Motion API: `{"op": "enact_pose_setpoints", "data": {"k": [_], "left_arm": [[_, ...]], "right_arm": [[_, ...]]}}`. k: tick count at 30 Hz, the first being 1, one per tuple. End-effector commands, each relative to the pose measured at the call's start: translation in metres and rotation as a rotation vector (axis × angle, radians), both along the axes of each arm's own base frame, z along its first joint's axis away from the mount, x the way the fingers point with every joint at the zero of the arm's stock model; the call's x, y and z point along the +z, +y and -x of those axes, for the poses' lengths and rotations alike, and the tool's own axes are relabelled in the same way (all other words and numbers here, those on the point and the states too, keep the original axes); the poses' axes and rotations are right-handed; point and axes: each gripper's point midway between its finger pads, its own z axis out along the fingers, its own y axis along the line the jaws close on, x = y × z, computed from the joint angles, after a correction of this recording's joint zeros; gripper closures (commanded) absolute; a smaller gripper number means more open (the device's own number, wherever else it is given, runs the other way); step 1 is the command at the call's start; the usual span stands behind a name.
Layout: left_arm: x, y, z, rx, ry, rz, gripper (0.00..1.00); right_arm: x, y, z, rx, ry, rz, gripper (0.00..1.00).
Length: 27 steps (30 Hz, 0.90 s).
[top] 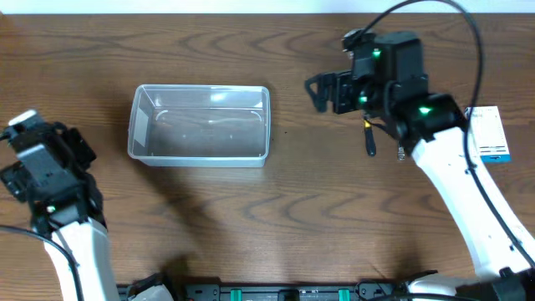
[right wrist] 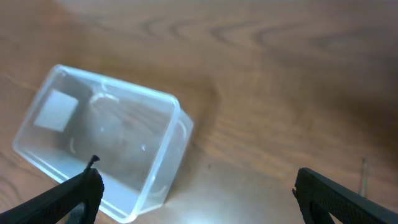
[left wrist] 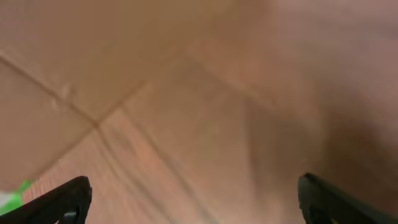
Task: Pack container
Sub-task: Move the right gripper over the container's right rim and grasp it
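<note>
The clear plastic container stands left of the table's middle, and nothing shows inside it. In the right wrist view the container lies lower left with a pale square patch on its end wall. My right gripper is open and empty, hovering right of the container and apart from it; its fingers stand wide apart. A dark slim hand tool lies on the table under the right arm. My left gripper is at the left edge, open and empty, its fingers wide over blurred wood.
A small white box with blue print lies at the right edge, beside the right arm. The wooden table spreads around the container. A black rail with green parts runs along the front edge.
</note>
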Motion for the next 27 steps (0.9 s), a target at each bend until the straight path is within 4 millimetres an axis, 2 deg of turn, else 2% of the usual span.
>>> {"op": "enact_pose_setpoints", "data": {"k": [1, 4, 9, 12, 16, 20, 24, 27], "left_arm": [[-0.014, 0.009, 0.002, -0.017, 0.010, 0.077, 0.02], [-0.026, 0.013, 0.005, -0.018, 0.017, 0.133, 0.02], [-0.033, 0.017, 0.010, -0.001, 0.038, 0.149, 0.02], [-0.033, 0.017, 0.010, -0.001, 0.038, 0.148, 0.02], [-0.033, 0.017, 0.010, -0.001, 0.037, 0.148, 0.02], [-0.033, 0.017, 0.010, -0.001, 0.038, 0.148, 0.02], [-0.033, 0.017, 0.010, -0.001, 0.037, 0.148, 0.02], [-0.033, 0.017, 0.010, -0.001, 0.037, 0.148, 0.02]], "right_arm": [[-0.022, 0.015, 0.001, 0.013, 0.085, 0.005, 0.01], [-0.034, 0.029, 0.009, 0.072, 0.113, 0.050, 0.01], [-0.021, 0.057, 0.012, 0.174, 0.053, 0.011, 0.01], [-0.016, 0.064, 0.012, 0.200, 0.035, -0.015, 0.01], [-0.020, 0.073, 0.010, 0.286, -0.021, 0.041, 0.01], [-0.041, 0.086, 0.007, 0.361, -0.045, 0.152, 0.01], [-0.072, 0.093, 0.000, 0.324, 0.001, 0.240, 0.02], [-0.088, 0.100, -0.003, 0.252, 0.071, 0.218, 0.05]]}}
